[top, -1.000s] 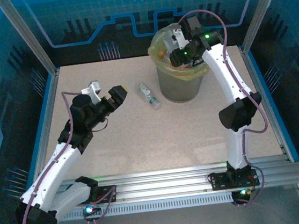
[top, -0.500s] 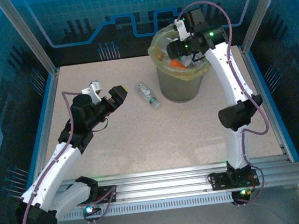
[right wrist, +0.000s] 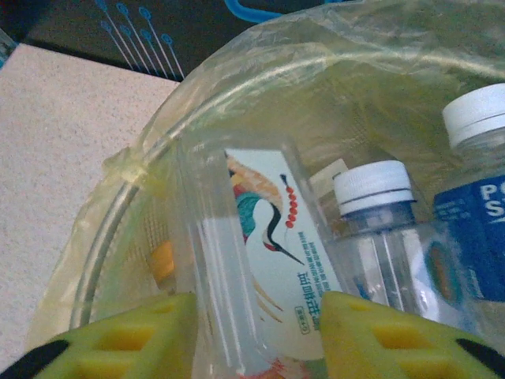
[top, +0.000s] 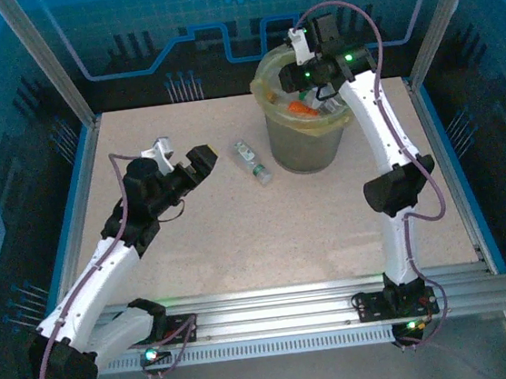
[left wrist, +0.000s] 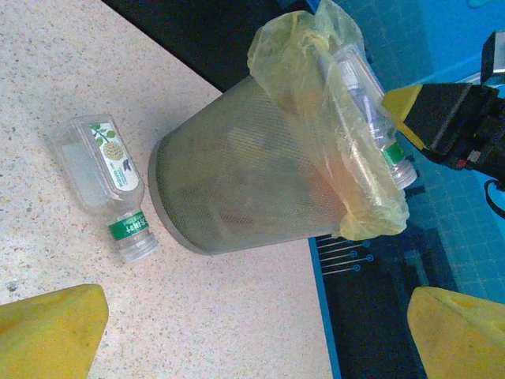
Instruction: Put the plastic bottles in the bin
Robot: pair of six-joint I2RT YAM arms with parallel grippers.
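Top external view: one clear bottle (top: 253,164) lies on its side on the speckled surface (top: 241,246), just beside the foot of the bin (top: 308,151), on the left arm's side. From the left wrist you can make out its green neck band and white cap (left wrist: 138,241), the cap end pointing toward the front of the table.

The bin stands upright near the far edge, its yellow-green bag (left wrist: 300,63) folded over the rim. Inside, the right wrist view shows a crane-label bottle (right wrist: 260,229), a white-capped bottle (right wrist: 375,189) and a blue-label bottle (right wrist: 473,213), crowded together.

The right tool (top: 292,79) hangs over the bin's mouth. Its yellow fingers (right wrist: 110,335) flank the crane-label bottle closely; whether they pinch it I cannot tell.

The left tool (top: 199,159) hovers above the surface near the lone bottle, spread wide, gripping nothing, its yellow tips (left wrist: 47,335) far apart.
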